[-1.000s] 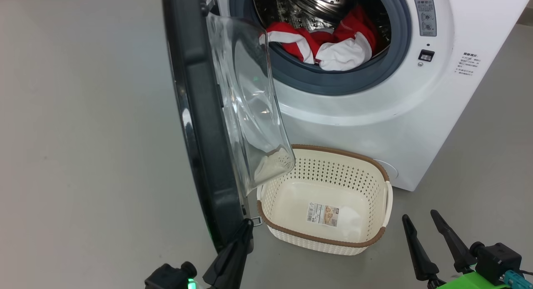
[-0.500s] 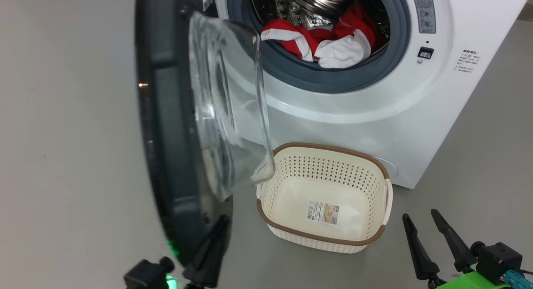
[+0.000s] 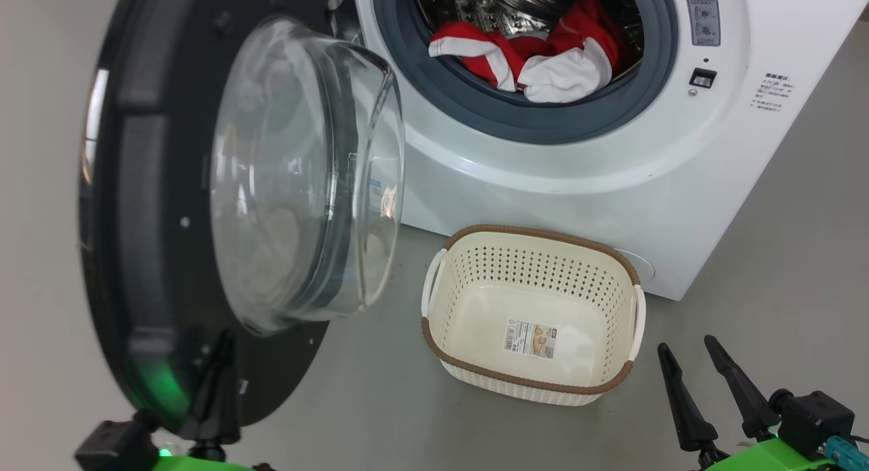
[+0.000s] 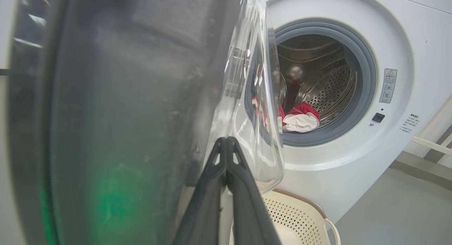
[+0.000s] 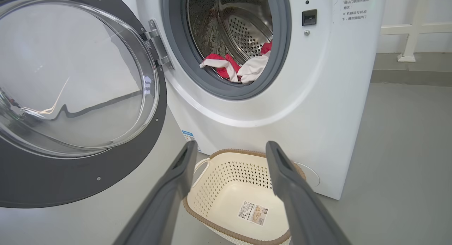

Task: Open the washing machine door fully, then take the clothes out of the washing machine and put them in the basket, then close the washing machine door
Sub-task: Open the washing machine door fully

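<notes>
The washing machine door [image 3: 136, 254] stands swung out to the left, its glass bowl [image 3: 299, 172] facing the white washing machine [image 3: 577, 179]. My left gripper [image 3: 226, 338] is shut with nothing in it, fingertips against the lower inner face of the door's black rim; the left wrist view shows its closed tips [image 4: 226, 141] beside the door [image 4: 123, 114]. Red and white clothes [image 3: 536, 64] lie in the drum mouth. The basket [image 3: 536, 235] sits empty on the floor below the drum. My right gripper [image 3: 686, 345] is open, right of the basket; its wrist view looks between the fingertips [image 5: 231, 146] into the basket [image 5: 226, 188].
Grey floor surrounds the machine. A white rail frame [image 5: 409, 29] stands against the wall to the right of the machine. A grey rubber gasket [image 3: 516, 121] rings the drum opening.
The door has swung much wider to the left, and my left gripper has moved left with it along the door's lower edge. The right gripper has stayed put.
</notes>
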Controlling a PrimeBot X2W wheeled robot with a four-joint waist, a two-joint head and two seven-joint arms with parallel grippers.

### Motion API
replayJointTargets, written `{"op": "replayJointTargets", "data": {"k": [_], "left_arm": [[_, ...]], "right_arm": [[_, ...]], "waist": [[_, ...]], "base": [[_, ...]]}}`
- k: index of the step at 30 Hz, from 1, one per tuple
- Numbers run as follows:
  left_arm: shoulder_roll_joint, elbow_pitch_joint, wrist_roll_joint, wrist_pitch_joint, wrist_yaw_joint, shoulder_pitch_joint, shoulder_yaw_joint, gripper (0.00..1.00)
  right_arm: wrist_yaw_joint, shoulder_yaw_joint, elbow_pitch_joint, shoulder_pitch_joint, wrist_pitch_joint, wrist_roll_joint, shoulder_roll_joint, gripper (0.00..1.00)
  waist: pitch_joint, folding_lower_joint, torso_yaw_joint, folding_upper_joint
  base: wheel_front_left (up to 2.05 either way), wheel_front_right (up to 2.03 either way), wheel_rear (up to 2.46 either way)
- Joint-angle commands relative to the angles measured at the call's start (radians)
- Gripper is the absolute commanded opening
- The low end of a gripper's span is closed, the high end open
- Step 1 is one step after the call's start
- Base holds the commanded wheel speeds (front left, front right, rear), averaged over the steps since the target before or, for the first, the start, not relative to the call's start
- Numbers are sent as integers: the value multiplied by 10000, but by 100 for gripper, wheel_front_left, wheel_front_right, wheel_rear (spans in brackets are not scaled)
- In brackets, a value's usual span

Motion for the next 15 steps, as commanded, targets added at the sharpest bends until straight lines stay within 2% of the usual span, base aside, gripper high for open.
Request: {"op": "replayJointTargets", "data": {"k": [1,7,15], "left_arm": [[158,-210,37,-65,123,-324,665,0],[158,-85,-12,-65,149,-598,1852,0],[158,252,473,-65,62,-1261,3181,0]], "right_arm": [[75,211,-263,-329,-93,-32,-111,100],[75,196,-274,-435,-93,-54,-120,100],[75,145,-282,-594,-93,-74,-132,100]], "waist": [[54,0,-21,0],[243,0,-107,0],[538,0,-266,0]], "base": [[0,0,0],[0,0,0],[0,0,0]]}}
